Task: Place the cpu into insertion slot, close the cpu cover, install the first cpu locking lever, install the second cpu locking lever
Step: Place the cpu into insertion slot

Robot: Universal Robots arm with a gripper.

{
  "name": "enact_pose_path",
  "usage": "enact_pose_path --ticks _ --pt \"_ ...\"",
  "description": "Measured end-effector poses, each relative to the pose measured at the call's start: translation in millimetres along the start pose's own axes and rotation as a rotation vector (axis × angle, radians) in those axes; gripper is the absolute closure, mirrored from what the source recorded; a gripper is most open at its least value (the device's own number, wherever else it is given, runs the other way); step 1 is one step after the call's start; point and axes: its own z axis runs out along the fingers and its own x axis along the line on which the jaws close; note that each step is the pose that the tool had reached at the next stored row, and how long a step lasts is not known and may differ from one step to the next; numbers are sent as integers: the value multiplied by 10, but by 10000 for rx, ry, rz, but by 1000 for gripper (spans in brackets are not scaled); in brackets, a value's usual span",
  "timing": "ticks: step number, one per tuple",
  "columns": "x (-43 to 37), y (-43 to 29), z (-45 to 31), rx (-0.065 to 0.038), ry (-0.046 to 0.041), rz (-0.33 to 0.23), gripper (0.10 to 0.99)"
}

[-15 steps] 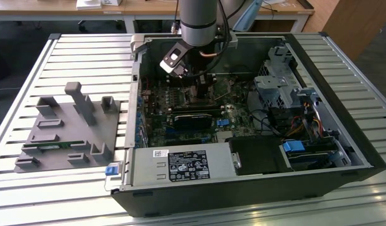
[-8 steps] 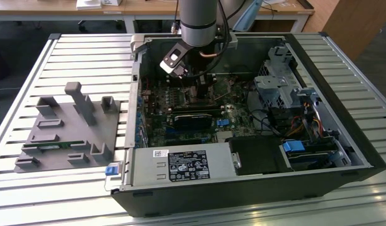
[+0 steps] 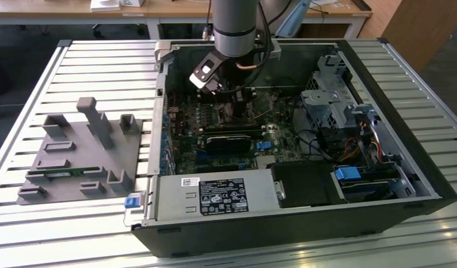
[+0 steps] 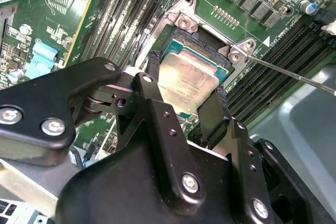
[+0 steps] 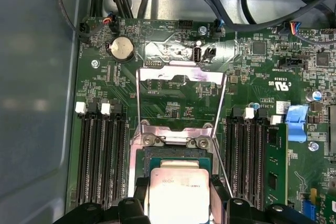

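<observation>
On the exterior view's left a grey fixture [image 3: 83,151] lies on the slatted table [image 3: 34,223], well apart from the work. To its right stands the open case [image 3: 288,223], and the arm [image 3: 234,28] reaches down into it, with the gripper [image 3: 226,100] low over the green board [image 3: 185,159]. Farther to the exterior view's right is the drive cage [image 3: 325,106], clear of the arm. In both wrist views the two black fingers [image 4: 211,116] are closed onto opposite edges of the cpu [image 4: 186,85], pinching it with its grey metal top facing the cameras. The slot [image 5: 176,153] lies directly beneath and just beyond the chip. The chip hides the slot's near part, and a band of dark socket is exposed on the side toward the hinge of the cover [image 5: 181,73]. The cover stands flipped open past that hinge, so its window frames bare board and nothing lies over the socket. A thin lever [image 4: 294,74] juts out beside one corner, apart from the fingers. The chip's edges look roughly parallel to the slot's silver rim, so I judge it squared up but a little short of centred. Whether it is touching the socket or hanging just above it I cannot tell. Long memory slots [image 5: 100,156] flank the socket on both sides, close to the fingers.
</observation>
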Motion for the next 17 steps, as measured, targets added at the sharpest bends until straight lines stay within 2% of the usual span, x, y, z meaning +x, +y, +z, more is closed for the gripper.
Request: enact_pose_path --ticks 17 --pt "10 2 119 19 -18 210 545"
